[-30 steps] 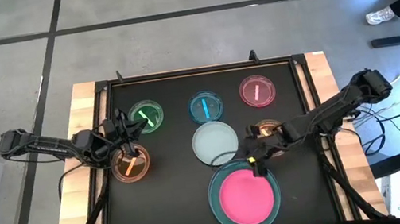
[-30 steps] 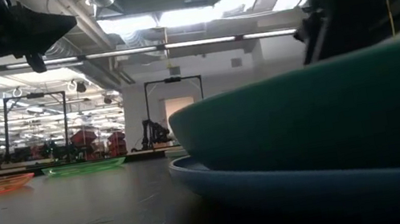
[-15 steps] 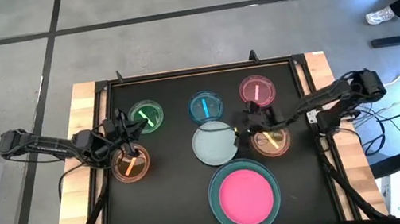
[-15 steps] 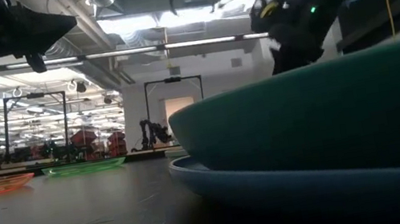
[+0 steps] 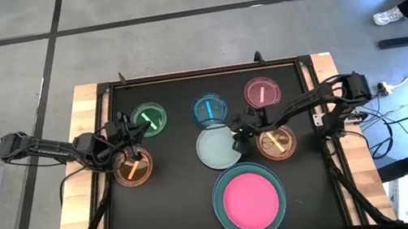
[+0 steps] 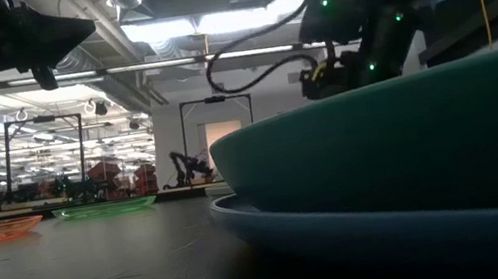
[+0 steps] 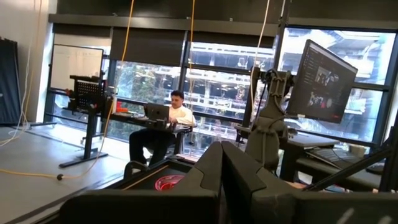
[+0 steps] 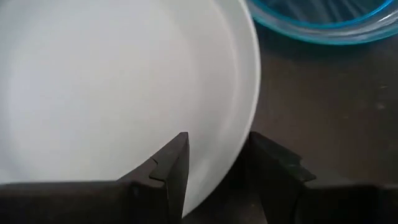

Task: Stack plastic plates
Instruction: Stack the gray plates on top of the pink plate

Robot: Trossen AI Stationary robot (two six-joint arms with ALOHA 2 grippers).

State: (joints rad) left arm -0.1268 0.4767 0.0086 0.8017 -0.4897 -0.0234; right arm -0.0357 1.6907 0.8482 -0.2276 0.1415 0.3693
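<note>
Right claw (image 5: 235, 137): at 3 o'clock rim of pale plate (image 5: 217, 147), mid-table. Fingers (image 8: 176, 163) apart, one over the plate's inside, other outside the rim (image 8: 249, 93); not clamped.
Left claw (image 5: 127, 140): hangs w/ fingers (image 7: 205, 177) pressed together, holding nothing, betw. green dish (image 5: 149, 120) and orange dish (image 5: 133, 168).
Big plates: pink plate (image 5: 248, 198) sits in teal plate (image 5: 220, 207), at 6 o'clock of pale one. Low view shows teal (image 6: 403, 149) resting on a blue plate (image 6: 346, 235).
Small dishes: blue dish (image 5: 209, 109) at 12 o'clock of pale plate, pink dish (image 5: 262, 93) at 1–2, 2nd orange dish (image 5: 277, 143) at 3, under right arm.
Table (image 5: 88, 108): black mat (image 5: 171, 218) on wood.
Bkgd: person (image 7: 163, 127) seated at desk, left wrist view.
</note>
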